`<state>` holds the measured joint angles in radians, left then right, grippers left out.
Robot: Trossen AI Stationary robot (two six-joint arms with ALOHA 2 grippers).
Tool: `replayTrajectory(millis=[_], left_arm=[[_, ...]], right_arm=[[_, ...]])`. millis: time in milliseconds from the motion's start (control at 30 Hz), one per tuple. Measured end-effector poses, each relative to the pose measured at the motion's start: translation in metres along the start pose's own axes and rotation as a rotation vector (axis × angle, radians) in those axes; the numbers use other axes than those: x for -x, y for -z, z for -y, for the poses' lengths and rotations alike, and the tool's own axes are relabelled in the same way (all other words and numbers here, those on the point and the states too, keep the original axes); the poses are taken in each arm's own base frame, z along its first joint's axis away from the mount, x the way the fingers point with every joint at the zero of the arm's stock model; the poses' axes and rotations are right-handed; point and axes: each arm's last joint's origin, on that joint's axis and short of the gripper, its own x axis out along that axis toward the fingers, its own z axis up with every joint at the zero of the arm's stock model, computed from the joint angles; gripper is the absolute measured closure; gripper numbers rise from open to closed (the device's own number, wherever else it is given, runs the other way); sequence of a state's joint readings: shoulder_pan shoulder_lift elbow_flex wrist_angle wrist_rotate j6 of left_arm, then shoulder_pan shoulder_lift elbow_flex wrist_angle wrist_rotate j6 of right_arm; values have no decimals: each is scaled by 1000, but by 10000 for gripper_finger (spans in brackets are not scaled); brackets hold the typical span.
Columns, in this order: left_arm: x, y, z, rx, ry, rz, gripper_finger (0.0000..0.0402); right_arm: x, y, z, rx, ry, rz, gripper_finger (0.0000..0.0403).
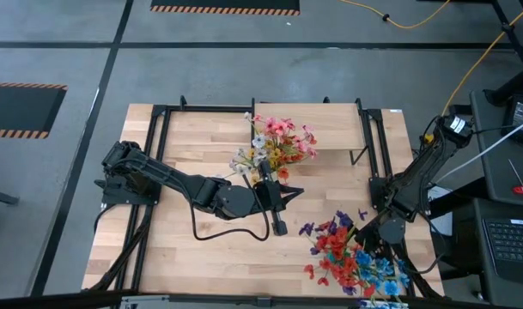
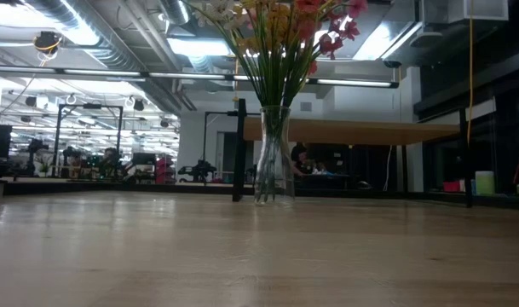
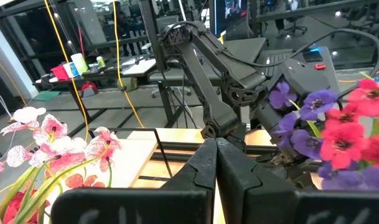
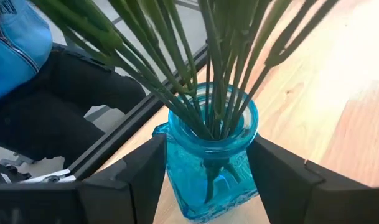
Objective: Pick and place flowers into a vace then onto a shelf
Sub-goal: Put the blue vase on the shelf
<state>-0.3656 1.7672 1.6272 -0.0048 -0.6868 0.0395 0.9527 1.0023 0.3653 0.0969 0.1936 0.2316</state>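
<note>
The right gripper (image 4: 208, 180) clasps a ribbed blue glass jar (image 4: 211, 155) of thin green stems (image 4: 177, 68) — the left gripper (image 3: 215, 165), raised over the table, is clenched empty.

Beyond my left fingers lies a grey floor (image 1: 244, 69) crossed by dark lines, with black-and-orange hazard strips (image 1: 225, 9) farther out. A yellow cable (image 1: 467, 64) snakes across it, behind my right gripper. Out past that gripper, off the table's edge, a keyboard (image 1: 512, 240) sits on a dark desk. Looking level across the butcher-block tabletop (image 2: 259, 256), I see a large hall: silver ducts (image 2: 89, 38) and long ceiling lights (image 2: 199, 47) overhead, with cluttered workbenches (image 2: 80, 162) far back. My left wrist faces a side bench with coloured bottles (image 3: 74, 65).
</note>
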Motion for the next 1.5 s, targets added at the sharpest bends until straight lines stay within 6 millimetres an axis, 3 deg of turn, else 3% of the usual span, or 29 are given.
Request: replayTrajectory(millis=[1500], left_arm=[[0,0,0,0,0,0,396]], right_arm=[[-1,3,6,32,76,-28,182]])
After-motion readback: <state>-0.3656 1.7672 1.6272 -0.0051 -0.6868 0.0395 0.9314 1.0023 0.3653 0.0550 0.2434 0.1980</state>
